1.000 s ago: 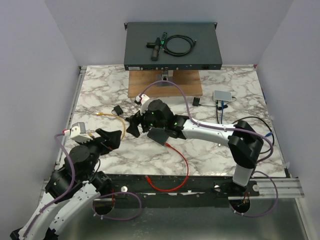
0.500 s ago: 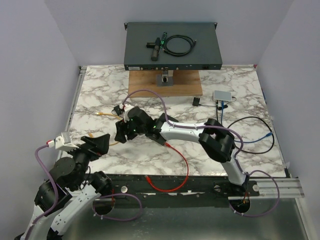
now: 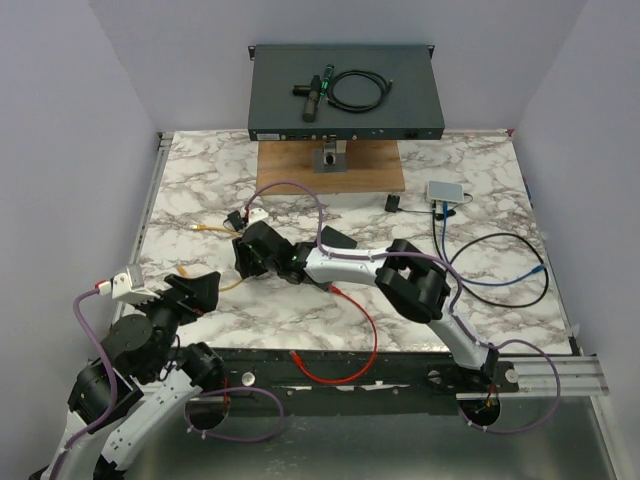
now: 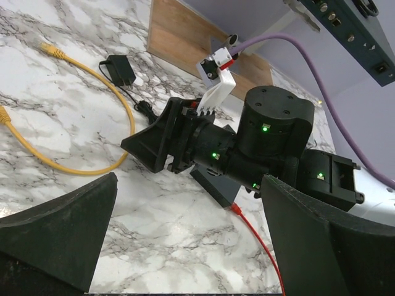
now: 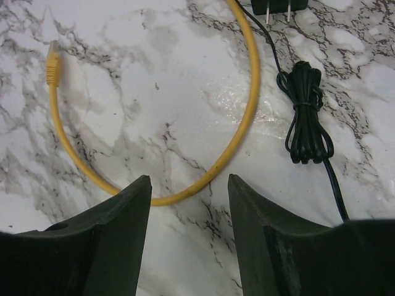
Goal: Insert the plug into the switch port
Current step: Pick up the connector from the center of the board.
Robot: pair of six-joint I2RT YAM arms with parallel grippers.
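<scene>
The switch [image 3: 345,92] is a long black unit at the back of the table, its ports along the front face. A yellow cable [image 5: 247,111] lies in a loop on the marble, with its yellow plug [image 5: 52,65] flat at the left end. My right gripper [image 5: 188,179] is low over the loop and open; the cable runs just ahead of and between its fingertips, not pinched. From above, the right gripper [image 3: 243,262] is stretched far left. My left gripper [image 4: 191,246] is wide open and holds nothing, and it sits near the left front [image 3: 200,288].
A black power adapter [image 5: 274,7] with a bundled cord [image 5: 305,114] lies just right of the yellow loop. A red cable [image 3: 360,340] runs toward the front edge. A wooden board [image 3: 330,165], a white hub [image 3: 445,190] and a blue cable [image 3: 520,275] lie farther back and right.
My right arm has reached left across the table to the yellow cable, and its jaws have narrowed. The left arm has drawn back toward the near left corner.
</scene>
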